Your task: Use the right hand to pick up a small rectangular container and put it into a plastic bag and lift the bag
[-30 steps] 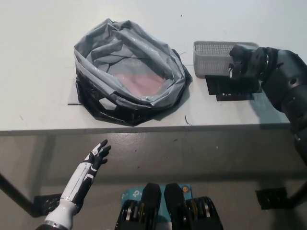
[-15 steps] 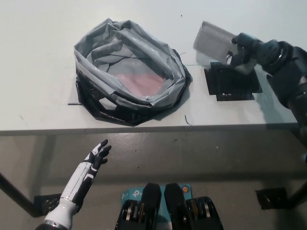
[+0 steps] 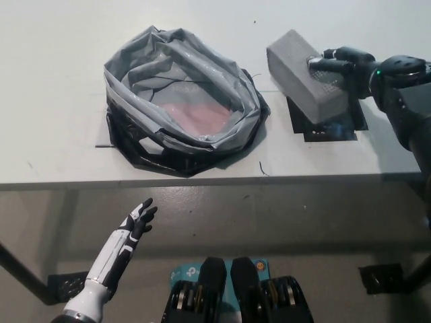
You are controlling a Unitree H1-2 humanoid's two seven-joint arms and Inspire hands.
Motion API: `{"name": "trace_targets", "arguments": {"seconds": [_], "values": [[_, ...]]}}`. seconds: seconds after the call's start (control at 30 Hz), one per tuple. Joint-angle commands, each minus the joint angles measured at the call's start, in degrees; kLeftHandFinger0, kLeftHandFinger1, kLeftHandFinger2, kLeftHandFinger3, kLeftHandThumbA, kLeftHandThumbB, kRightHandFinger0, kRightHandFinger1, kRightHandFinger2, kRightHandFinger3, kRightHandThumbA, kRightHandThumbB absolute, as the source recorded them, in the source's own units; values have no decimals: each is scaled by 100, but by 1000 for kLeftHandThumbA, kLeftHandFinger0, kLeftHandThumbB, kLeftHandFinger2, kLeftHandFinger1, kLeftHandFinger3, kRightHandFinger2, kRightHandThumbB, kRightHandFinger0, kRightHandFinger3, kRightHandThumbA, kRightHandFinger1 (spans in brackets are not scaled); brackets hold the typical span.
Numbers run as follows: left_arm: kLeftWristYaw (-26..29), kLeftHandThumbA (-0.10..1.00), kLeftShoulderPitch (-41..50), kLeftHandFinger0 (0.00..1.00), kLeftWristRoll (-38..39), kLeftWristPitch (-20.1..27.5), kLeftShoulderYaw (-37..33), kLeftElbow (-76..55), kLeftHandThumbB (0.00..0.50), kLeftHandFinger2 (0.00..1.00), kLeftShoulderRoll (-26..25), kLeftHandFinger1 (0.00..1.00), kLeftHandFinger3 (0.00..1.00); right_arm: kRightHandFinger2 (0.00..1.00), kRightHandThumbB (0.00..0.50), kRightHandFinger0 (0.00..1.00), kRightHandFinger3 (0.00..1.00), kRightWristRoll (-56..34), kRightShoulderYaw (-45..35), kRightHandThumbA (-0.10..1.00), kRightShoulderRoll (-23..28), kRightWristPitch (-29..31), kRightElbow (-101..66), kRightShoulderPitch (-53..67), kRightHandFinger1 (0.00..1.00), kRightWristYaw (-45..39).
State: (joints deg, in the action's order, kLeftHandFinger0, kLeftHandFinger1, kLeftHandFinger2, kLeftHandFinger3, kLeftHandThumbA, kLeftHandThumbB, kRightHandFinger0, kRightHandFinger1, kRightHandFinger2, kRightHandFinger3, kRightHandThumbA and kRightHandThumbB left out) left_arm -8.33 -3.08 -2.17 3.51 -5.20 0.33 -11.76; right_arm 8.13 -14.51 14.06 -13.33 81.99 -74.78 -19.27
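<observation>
Head view showed the black right hand clamped on one end of the grey mesh container, which was held tilted in the air above the black mat on the white table. Just to the left of the container, the grey plastic bag sat open on the table with something pink inside it. Below the table edge, at the lower left, the white left hand rested with its fingers spread and held nothing.

My two arms, one white and one black.
My left hand is white with black fingers; my right hand is black, perhaps with a green light.
</observation>
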Motion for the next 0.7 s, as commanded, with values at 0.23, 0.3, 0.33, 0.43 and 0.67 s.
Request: {"name": "trace_targets", "arguments": {"seconds": [0.23, 0.3, 0.33, 0.43, 0.67], "values": [[-150, 1000, -112, 1000, -9, 82, 3, -163, 340, 1000, -146, 1000, 1000, 667, 98, 0, 767, -2630, -2484, -100, 168, -1308, -450, -946, 124, -432], [-149, 1000, -93, 1000, 3, 51, 6, -186, 350, 1000, -142, 1000, 1000, 648, 106, 0, 978, -2763, -2713, -100, 137, -1325, -539, -949, 106, -379], [-148, 1000, -89, 1000, 7, 49, 10, -187, 349, 1000, -142, 1000, 1000, 637, 117, 0, 682, -2844, -2811, -100, 124, -1343, -569, -984, 99, -341], [-142, 1000, -82, 1000, 12, 27, 19, -182, 355, 1000, -144, 1000, 1000, 657, 104, 0, 715, -2933, -2913, -100, 59, -1360, -713, -1107, 105, -398], [-143, 1000, -81, 1000, -26, 55, -16, -166, 355, 1000, -149, 1000, 1000, 701, 121, 0, 610, -3114, -2811, -100, -155, -1360, -944, -1416, 116, -544]]}}
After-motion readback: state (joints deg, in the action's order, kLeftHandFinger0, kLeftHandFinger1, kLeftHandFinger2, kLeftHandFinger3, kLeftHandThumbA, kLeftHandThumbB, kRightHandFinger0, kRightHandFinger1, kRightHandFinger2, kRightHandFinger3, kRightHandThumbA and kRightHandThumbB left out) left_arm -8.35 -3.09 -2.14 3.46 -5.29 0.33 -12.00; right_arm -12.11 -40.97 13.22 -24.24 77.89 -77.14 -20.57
